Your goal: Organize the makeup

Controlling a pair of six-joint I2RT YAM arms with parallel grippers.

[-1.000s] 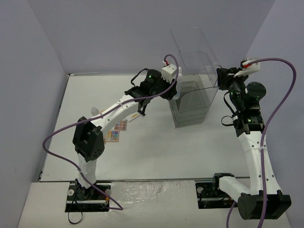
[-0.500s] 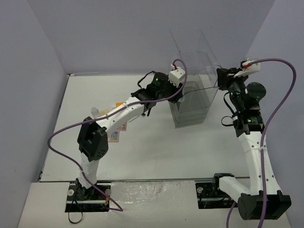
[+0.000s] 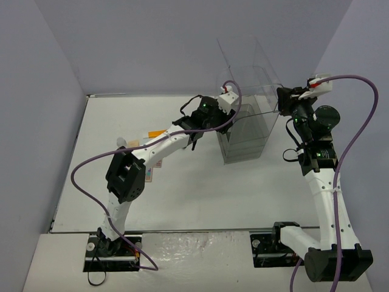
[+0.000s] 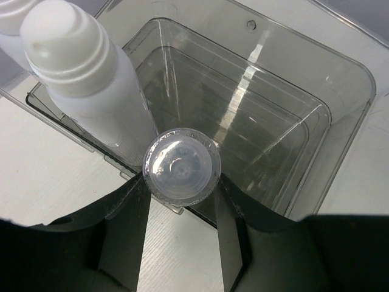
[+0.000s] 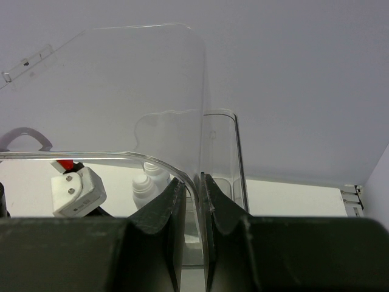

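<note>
**Bottle loading into the clear case: status**

1. Left pincer (image 4: 180,184): clamped on the clear-capped bottle (image 4: 180,165), one finger on each side just below the cap. I hold it upright above the open top compartment of the clear case (image 4: 340,103), so that it can go down on its base. It hangs just beside the white bottle (image 4: 85,79) standing in that compartment. I judge this spacing deliberate: it packs the bottles in a row and leaves the rest of the compartment free.

2. Right pincer (image 5: 193,185): closed on a thin, upright clear panel of the case. I judge this grip holds the case's clear lid open while the other arm works over it.

3. Count, inside the case: one white bottle in full view, plus one white cap (image 4: 12,12) at the picture's corner. That makes two stowed and one held.

4. Count, on the desk (image 3: 200,188): one orange case (image 3: 157,133), one peach-coloured item beside it, two palettes partly hidden under the left arm, and one small white item (image 3: 121,142) too small to identify. All lie well apart from the clear case and are not yet stowed.
</note>
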